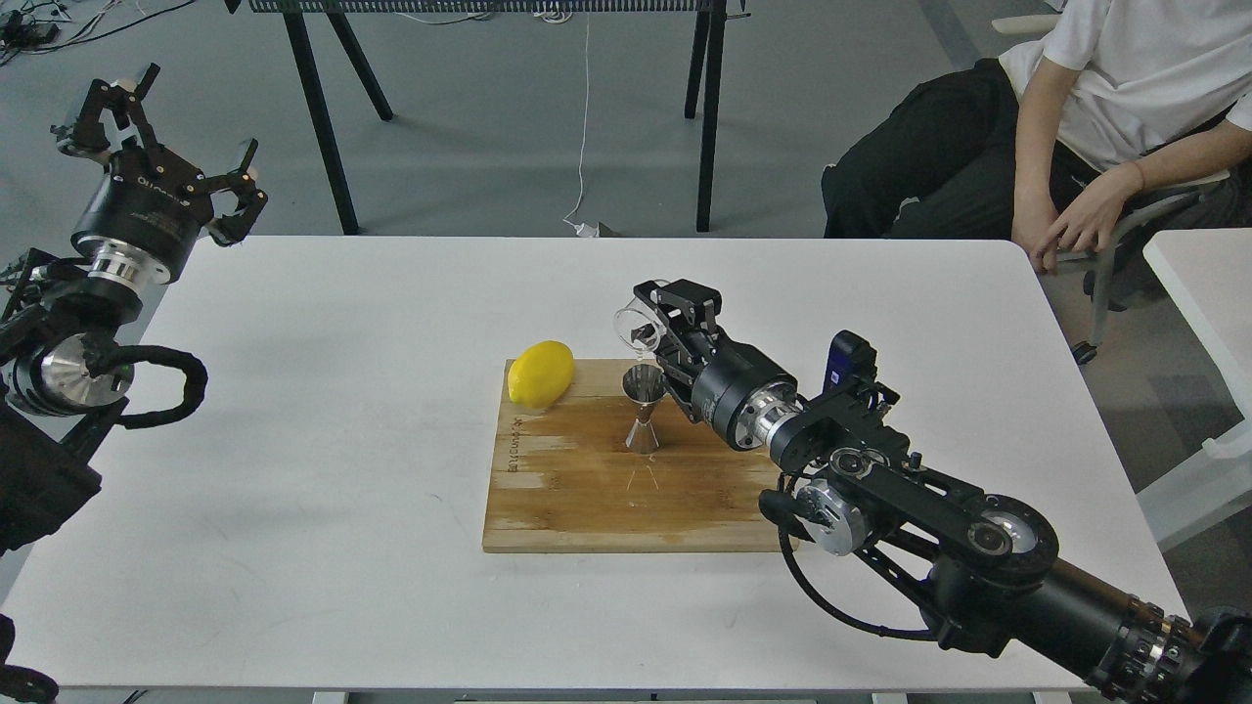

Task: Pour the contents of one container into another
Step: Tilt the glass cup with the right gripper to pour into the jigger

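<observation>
A steel jigger [643,411] stands upright on the wooden cutting board [587,489], near the board's back middle. Just above and slightly behind its mouth hangs the small clear glass cup [636,328], tipped on its side with its open end pointing left and down. My right gripper [653,321] is shut on the glass cup, its arm coming in from the lower right. My left gripper [161,132] is raised off the table's far left corner, open and holding nothing.
A yellow lemon [540,373] lies on the board's back left corner. The white table [293,440] carries the board. A seated person [1076,127] is at the back right, and black table legs [323,127] stand behind.
</observation>
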Motion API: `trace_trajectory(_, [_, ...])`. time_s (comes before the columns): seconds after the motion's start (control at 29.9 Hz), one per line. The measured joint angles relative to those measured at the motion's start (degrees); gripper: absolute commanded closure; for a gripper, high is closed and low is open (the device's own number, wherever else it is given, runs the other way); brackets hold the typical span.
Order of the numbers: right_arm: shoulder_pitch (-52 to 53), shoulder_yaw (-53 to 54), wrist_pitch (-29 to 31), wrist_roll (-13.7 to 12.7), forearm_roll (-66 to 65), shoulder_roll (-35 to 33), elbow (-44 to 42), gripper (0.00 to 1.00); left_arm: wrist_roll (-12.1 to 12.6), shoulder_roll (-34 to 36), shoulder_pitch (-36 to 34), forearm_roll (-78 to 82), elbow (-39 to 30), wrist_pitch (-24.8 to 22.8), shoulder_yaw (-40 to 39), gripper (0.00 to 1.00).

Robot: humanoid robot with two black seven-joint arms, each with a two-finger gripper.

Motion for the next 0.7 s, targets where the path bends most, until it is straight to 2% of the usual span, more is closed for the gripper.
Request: trace_trajectory(0.7, [0.61, -3.07, -0.49, 1.60, -7.75, -1.62, -1.17, 0.68, 0.00, 0.09, 0.08, 0.00, 0.00, -0.05, -0.02, 0.00])
